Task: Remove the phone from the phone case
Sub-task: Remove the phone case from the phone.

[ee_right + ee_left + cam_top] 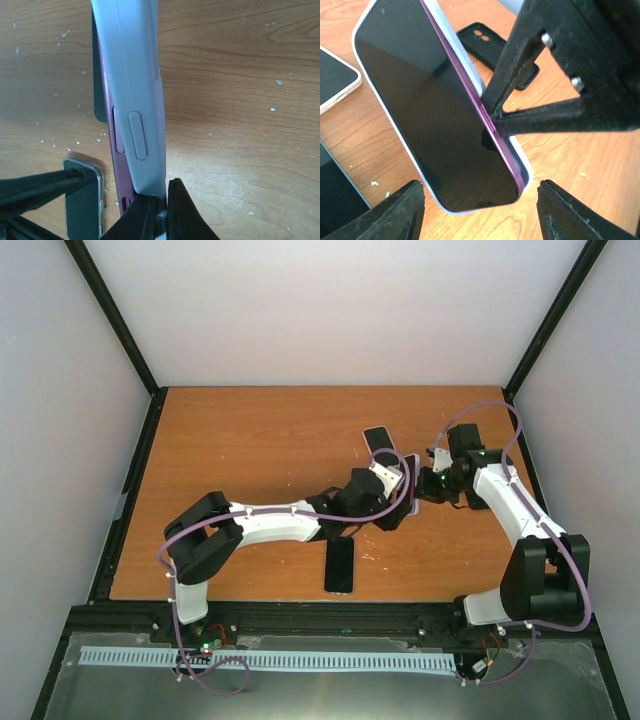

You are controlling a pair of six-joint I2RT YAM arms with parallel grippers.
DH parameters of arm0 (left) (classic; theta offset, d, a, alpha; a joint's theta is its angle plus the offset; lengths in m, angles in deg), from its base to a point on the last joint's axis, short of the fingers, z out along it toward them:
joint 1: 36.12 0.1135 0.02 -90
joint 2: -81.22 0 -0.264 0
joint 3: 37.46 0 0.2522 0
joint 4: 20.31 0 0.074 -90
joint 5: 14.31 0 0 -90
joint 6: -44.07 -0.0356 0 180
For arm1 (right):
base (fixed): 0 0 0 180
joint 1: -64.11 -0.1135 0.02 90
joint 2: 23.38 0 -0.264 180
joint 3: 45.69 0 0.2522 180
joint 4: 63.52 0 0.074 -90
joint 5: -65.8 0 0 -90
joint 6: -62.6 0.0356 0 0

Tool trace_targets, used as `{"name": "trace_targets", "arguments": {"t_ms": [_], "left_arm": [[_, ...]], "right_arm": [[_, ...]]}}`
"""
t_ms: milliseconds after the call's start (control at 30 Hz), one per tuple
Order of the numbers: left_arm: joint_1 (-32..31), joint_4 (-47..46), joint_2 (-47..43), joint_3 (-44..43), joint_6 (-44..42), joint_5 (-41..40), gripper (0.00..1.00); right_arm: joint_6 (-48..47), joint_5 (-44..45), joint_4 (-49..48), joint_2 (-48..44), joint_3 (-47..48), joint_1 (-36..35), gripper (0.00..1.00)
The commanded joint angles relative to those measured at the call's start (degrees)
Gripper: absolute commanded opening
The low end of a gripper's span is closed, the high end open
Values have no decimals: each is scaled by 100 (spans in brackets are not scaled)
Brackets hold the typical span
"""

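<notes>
The right claw [159, 212] is clenched on the edge of the pale phone case [135, 75], bottom centre of its wrist view. The phone [435, 110] (purple-rimmed, dark screen) sits in that case, tilted over the counter [580, 165]. The left claw [480, 192] is released, fingers spread along the lower edge.

Left arm [270, 523] runs low from the near-left corner of the worktop rightward, past centre. Left gripper [397, 508] has its fingers [402, 212] spread wide and touching nothing. Right arm [510, 500] rises from the near-right corner along the right edge, with the wrist bent left toward centre. Right gripper [161, 207] has its jaws pinched tight on the edge of the phone case [137, 75]. The two grippers sit just beside each other.
</notes>
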Motion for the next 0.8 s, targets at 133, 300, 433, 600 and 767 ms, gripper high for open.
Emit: {"name": "trace_targets", "arguments": {"t_ms": [133,300,433,600,767], "left_arm": [[-199,-929,52,356,-130,-426,58],[-348,-1036,278,313,-354,-585,64],[-354,-1243,409,352,-258,-468,67],[-354,-1222,698,115,-292,-308,67],[-363,-1032,904,-25,-338,-435,66]], "right_arm": [[62,151,-157,164,-100,91,3],[125,199,-83,303,-8,128,3],[135,301,21,458,-5,130,3],[187,189,55,647,45,130,3],[195,155,55,809,48,132,3]]}}
